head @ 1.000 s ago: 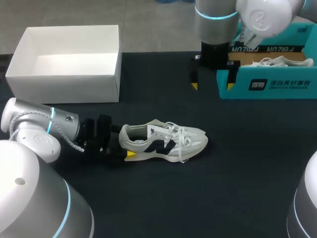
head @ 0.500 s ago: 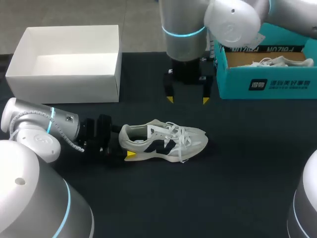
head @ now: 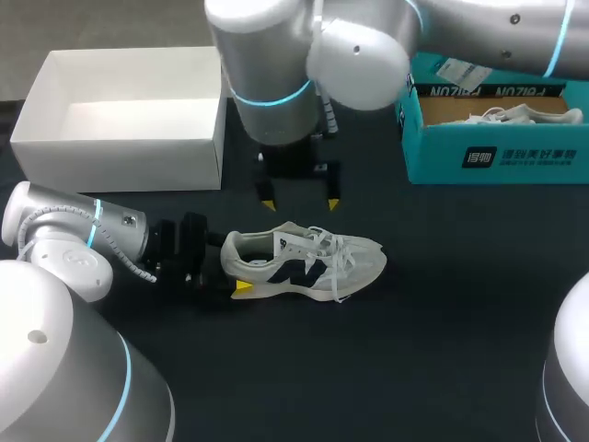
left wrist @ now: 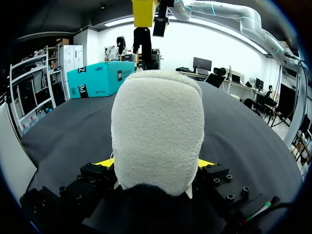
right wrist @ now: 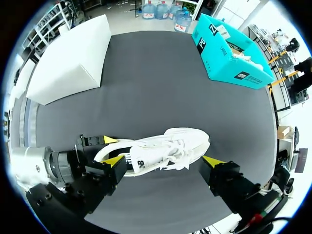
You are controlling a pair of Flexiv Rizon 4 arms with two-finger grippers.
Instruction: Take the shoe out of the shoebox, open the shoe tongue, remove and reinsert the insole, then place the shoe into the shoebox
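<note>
**Shoe out on the bench, right gripper lined up over the laces**

Here's the dark bench (head: 442, 313), and on it two boxes. An open white box (head: 120, 161) sits at 10 o'clock and the teal shoebox (head: 497, 157) at 2 o'clock, both well apart from the action. Dead centre lies the white shoe (head: 308, 265), upright on its sole. Its long axis runs 9 to 3, with the heel at 9 and the toe at 3.

The left gripper (head: 232, 269) comes in low from 9 o'clock and is clamped on the heel. The left wrist view shows a yellow tip on either side of it, so that end looks pinned.

The right gripper (head: 300, 204) hangs above the shoe, at 12 o'clock from the collar, fingers spread wide and holding nothing. Its opening runs 9 to 3, parallel to the shoe's length, and in its own wrist view the shoe lies right between the two tips.

The tongue looks like the next job. With the left arm busy at the heel, the right arm is the free one, and the nearer. From here it needs a short drop toward 6 o'clock onto the laces.
</note>
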